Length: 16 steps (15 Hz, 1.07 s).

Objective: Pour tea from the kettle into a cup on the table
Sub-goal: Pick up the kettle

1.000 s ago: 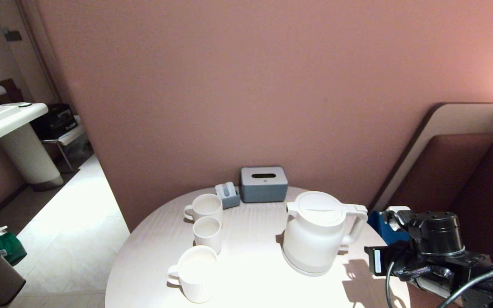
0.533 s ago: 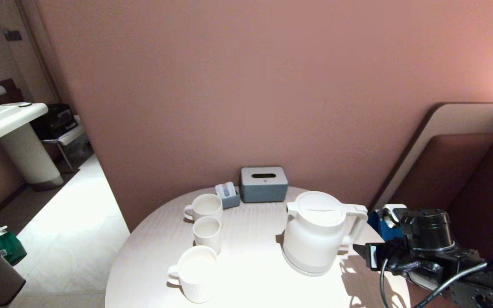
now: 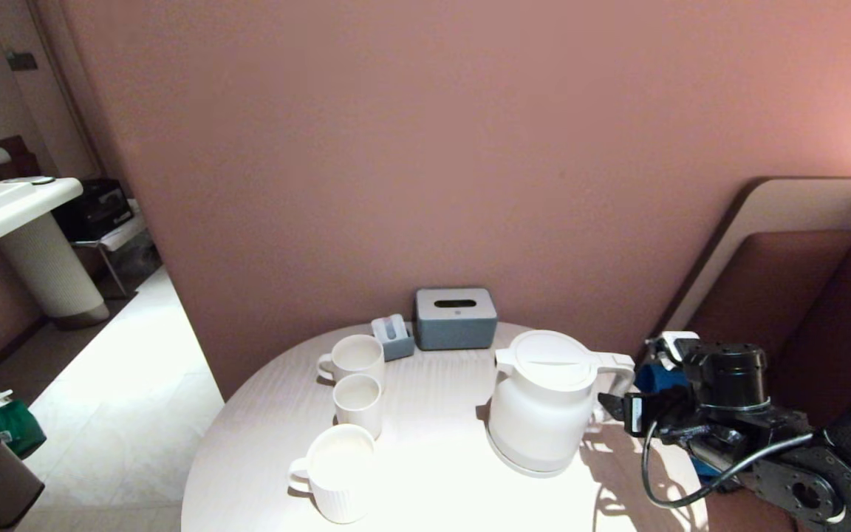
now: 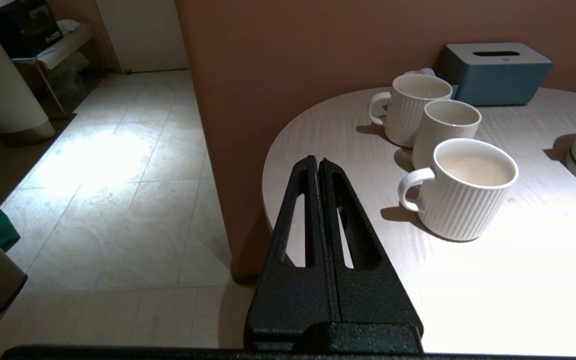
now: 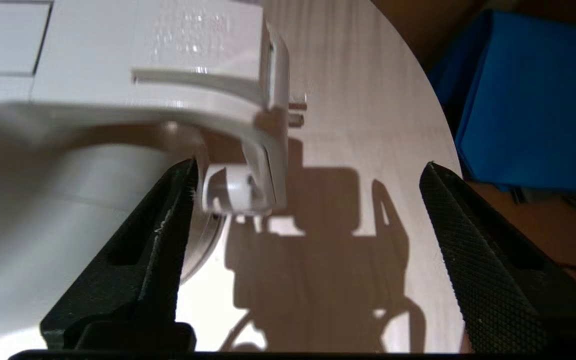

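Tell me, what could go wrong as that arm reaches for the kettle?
The right gripper is open at the handle, which sits beside one jaw rather than midway between them; closing now might pinch it off-center or nudge the kettle on its base. Three cups stand close together, and the nearest looks already filled, so pouring could spill onto the table.

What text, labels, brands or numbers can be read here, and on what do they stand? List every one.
No text can be read in any view.
kettle: an embossed patch on top of the handle in the right wrist view, too blurred to read.
tissue box: a small mark on its front, too small to read.
cups: plain, no print.
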Tool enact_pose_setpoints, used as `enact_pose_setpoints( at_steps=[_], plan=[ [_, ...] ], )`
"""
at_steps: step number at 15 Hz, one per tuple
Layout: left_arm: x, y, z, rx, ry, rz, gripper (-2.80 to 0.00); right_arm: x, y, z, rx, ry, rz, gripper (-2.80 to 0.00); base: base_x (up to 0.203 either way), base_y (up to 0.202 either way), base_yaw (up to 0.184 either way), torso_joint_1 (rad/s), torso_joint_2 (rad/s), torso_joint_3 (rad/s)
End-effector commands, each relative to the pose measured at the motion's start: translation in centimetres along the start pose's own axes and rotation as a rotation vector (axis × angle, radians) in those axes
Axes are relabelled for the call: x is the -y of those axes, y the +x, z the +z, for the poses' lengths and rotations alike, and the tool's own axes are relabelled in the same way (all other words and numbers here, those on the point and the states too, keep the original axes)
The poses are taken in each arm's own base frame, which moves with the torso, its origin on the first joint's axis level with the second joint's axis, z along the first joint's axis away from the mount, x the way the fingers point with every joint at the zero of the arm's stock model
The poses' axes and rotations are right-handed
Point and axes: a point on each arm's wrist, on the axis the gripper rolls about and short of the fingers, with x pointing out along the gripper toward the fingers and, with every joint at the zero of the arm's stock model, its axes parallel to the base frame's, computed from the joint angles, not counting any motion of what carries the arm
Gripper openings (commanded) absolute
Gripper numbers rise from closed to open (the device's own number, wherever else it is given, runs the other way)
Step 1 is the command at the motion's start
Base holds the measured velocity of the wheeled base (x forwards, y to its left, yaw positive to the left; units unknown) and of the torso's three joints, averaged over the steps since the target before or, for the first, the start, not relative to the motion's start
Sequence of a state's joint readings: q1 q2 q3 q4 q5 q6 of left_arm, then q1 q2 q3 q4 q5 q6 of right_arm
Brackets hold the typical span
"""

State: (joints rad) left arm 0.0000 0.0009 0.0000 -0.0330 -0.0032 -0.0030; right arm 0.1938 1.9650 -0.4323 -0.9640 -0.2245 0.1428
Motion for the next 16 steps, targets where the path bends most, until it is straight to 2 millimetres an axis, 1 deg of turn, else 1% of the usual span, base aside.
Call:
enact_pose_setpoints(
  at_steps=[1, 3, 5, 10, 12, 14, 16],
  plan=[
    [0.0, 0.0, 0.0, 0.0, 0.0, 0.0, -2.8, -0.2, 1.8, -1.2, -0.006, -0.013, -0.003, 0.0, 0.0, 0.0, 0.0, 0.0, 0.0, 0.0],
    [0.0, 0.0, 0.0, 0.0, 0.0, 0.0, -2.8, -0.4, 2.9, -1.5, 0.044, -0.017, 0.004, 0.0, 0.0, 0.0, 0.0, 0.0, 0.0, 0.0],
    [0.0, 0.0, 0.0, 0.0, 0.0, 0.0, -2.8, -0.5, 3.4, -1.3, 0.113, -0.012, 0.012, 0.0, 0.0, 0.0, 0.0, 0.0, 0.0, 0.0],
    [0.0, 0.0, 0.0, 0.0, 0.0, 0.0, -2.8, -0.5, 3.1, -0.7, 0.2, 0.006, 0.023, 0.0, 0.0, 0.0, 0.0, 0.0, 0.0, 0.0],
    [0.0, 0.0, 0.0, 0.0, 0.0, 0.0, -2.8, -0.5, 3.3, -1.0, 0.188, 0.009, 0.022, 0.0, 0.0, 0.0, 0.0, 0.0, 0.0, 0.0],
    [0.0, 0.0, 0.0, 0.0, 0.0, 0.0, -2.8, -0.4, 3.6, -0.9, 0.238, 0.019, 0.024, 0.0, 0.0, 0.0, 0.0, 0.0, 0.0, 0.0],
    [0.0, 0.0, 0.0, 0.0, 0.0, 0.0, -2.8, -0.4, 4.0, -1.3, 0.261, 0.0, 0.021, 0.0, 0.0, 0.0, 0.0, 0.0, 0.0, 0.0]
  ],
)
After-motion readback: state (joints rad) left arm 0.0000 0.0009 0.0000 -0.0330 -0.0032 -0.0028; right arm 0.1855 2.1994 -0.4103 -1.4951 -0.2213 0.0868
